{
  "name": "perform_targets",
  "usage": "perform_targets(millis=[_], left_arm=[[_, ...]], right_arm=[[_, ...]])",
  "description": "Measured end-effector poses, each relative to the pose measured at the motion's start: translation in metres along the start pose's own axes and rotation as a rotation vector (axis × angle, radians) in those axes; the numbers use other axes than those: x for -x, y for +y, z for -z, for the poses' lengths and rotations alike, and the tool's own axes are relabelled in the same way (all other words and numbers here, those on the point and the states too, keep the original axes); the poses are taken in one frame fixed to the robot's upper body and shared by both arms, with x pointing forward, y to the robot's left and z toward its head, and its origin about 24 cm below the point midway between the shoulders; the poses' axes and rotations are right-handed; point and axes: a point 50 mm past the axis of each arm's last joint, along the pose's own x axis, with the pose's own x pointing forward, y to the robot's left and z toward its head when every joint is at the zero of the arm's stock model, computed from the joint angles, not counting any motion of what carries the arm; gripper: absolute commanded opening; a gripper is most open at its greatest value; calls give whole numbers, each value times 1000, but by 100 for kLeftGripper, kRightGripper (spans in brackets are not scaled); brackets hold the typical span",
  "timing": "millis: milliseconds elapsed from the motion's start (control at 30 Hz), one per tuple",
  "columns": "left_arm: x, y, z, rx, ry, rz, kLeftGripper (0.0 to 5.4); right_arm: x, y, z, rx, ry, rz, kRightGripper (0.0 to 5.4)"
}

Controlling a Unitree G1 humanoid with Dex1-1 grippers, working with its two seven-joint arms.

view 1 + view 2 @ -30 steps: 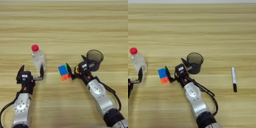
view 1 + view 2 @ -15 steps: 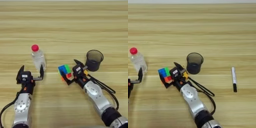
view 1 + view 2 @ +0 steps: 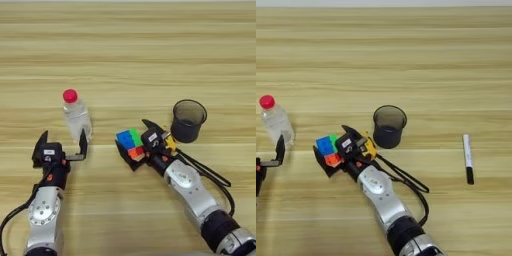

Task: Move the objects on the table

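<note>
A multicoloured puzzle cube (image 3: 131, 143) sits near the middle of the wooden table (image 3: 150, 60). My right gripper (image 3: 133, 138) is open around it, with one black finger over its far right corner and the other along its near left side. A dark translucent cup (image 3: 188, 120) stands upright just right of that gripper. On the left stands a small clear bottle (image 3: 76, 116) with a red cap (image 3: 70, 95). My left gripper (image 3: 61, 145) is open just in front of the bottle, its right finger close to the bottle's base.
A black-and-white marker pen (image 3: 468, 159) lies far right on the planks, pointing towards me. A black cable (image 3: 406, 176) loops off the right forearm onto the table, right of the arm.
My right gripper has moved left from beside the cup to the cube, and its open fingers are now on either side of it; the cube has not moved. The left arm and the bottle have not moved.
</note>
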Motion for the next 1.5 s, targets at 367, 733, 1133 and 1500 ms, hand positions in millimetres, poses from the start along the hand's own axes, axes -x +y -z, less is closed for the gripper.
perform_targets(millis=[367,733,1133,1500], left_arm=[[0,0,0,0,-1,0,537],[0,0,0,0,0,0,537],[0,0,0,0,0,0,537],[0,-1,0,-4,0,3,537]], right_arm=[[0,1,13,-9,66,-14,540],[-2,-1,18,-6,90,-13,540],[-12,-3,12,-1,73,-16,540],[-16,-3,18,-20,114,-11,540]])
